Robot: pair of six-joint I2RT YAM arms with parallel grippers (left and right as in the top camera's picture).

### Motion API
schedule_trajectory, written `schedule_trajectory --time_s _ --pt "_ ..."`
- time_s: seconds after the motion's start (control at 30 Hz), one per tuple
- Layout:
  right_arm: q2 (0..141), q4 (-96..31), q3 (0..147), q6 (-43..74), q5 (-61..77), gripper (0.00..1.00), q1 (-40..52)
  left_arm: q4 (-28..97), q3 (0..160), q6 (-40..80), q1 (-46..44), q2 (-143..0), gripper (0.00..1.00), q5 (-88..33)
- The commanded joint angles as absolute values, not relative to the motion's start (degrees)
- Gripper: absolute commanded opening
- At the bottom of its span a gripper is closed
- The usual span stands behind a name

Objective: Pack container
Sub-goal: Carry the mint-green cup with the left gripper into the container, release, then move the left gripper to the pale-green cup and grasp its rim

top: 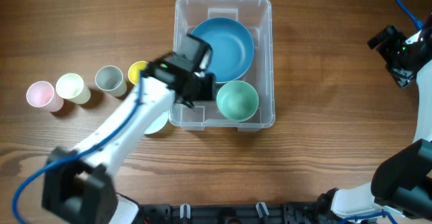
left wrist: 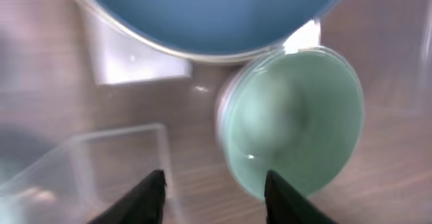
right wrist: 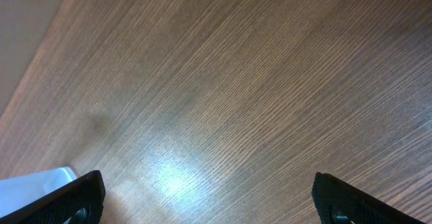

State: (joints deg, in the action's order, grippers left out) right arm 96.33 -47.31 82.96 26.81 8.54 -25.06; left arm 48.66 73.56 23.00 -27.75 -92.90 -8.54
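The clear container (top: 263,11) stands at the table's middle. A blue bowl (top: 226,45) and a green bowl (top: 237,100) lie inside it. My left gripper (top: 194,91) hovers over the container's front left corner. In the left wrist view the fingers (left wrist: 212,191) are open and empty, with the green bowl (left wrist: 293,116) just ahead to the right, the blue bowl (left wrist: 209,15) beyond it and the container's wall (left wrist: 101,150) to the left. My right gripper (top: 397,57) is far right, open and empty over bare wood (right wrist: 209,190).
A row of cups stands left of the container: pink (top: 40,94), pale green (top: 72,87), grey (top: 109,79) and yellow (top: 137,70). A pale round item (top: 157,123) lies partly under my left arm. A white object (right wrist: 34,183) shows at the right wrist view's lower left.
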Motion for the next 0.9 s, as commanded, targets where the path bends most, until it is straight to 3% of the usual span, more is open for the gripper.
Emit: schedule_trajectory --time_s 0.0,0.23,0.37,0.63,0.87 --pt "96.8 -47.2 82.9 27.1 8.6 1.00 -24.9 54.9 81.1 22.7 -20.3 -85.0 0.52 -2.9" --pt "96.8 -47.2 82.9 27.1 8.6 0.99 -24.9 71.8 81.0 23.4 3.3 -78.7 0.56 -3.0" --pt "96.8 -47.2 82.9 27.1 8.6 1.00 -24.9 71.4 72.1 23.3 11.9 -79.5 0.57 -8.0" --pt "96.8 -47.2 82.9 27.1 8.6 1.00 -24.9 50.1 47.1 24.7 11.8 -79.5 0.53 -13.0" --pt "96.8 -47.2 82.9 27.1 8.6 1.00 -24.9 39.8 40.5 24.9 11.8 -79.6 0.44 -12.4"
